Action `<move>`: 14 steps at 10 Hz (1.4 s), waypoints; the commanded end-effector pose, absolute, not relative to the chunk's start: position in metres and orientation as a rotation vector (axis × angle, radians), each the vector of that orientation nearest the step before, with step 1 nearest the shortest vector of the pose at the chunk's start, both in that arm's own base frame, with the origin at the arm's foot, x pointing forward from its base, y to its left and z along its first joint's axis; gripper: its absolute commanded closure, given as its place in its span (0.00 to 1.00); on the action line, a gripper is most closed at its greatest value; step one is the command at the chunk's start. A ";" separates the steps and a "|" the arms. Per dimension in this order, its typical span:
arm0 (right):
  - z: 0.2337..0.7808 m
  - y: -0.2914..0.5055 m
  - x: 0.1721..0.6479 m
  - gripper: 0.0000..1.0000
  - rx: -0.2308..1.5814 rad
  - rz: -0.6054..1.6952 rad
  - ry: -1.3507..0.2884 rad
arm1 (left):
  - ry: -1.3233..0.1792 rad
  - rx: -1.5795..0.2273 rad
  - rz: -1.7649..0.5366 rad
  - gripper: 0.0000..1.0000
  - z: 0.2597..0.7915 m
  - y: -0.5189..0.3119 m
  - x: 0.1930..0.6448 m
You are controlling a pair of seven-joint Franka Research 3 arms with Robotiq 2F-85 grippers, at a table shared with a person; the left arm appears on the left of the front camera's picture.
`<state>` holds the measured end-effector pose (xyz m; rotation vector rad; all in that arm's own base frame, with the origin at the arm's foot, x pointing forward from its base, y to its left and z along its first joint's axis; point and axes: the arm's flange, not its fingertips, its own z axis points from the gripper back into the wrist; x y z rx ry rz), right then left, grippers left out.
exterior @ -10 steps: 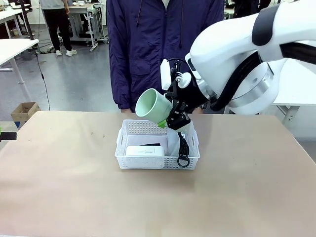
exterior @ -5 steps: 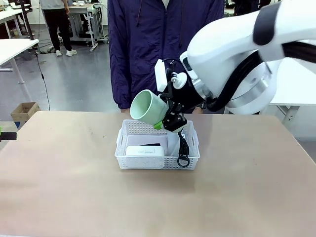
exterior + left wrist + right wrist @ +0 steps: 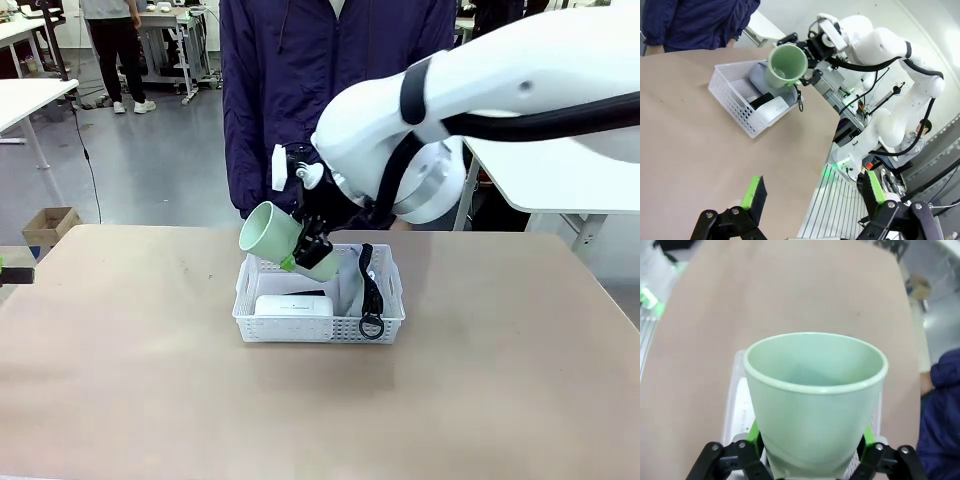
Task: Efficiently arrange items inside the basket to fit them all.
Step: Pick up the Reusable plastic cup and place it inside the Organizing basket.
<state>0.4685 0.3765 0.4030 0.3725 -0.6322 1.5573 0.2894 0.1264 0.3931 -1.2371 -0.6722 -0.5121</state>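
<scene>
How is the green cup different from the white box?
The cup is pale green and round with an open mouth; the box is white, closed and a rounded rectangle. The cup is tilted in the air above the basket, gripped by the right gripper; the box lies flat inside the basket, at its near side. Both look smooth and plain.

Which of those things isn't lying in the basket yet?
The pale green cup: the right tool holds it tilted above the basket, while the white box and grey pouch lie inside.
</scene>
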 end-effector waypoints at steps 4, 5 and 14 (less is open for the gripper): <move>0.393 0.413 0.512 0.14 0.362 1.432 -0.410 | -0.674 -1.240 -0.512 0.00 0.396 0.125 0.287; 0.385 0.414 0.516 0.14 0.363 1.445 -0.381 | -0.674 -1.240 -0.512 0.00 0.396 0.125 0.287; 0.341 0.414 0.531 0.14 0.220 1.538 -0.196 | -0.674 -1.240 -0.512 0.00 0.396 0.125 0.287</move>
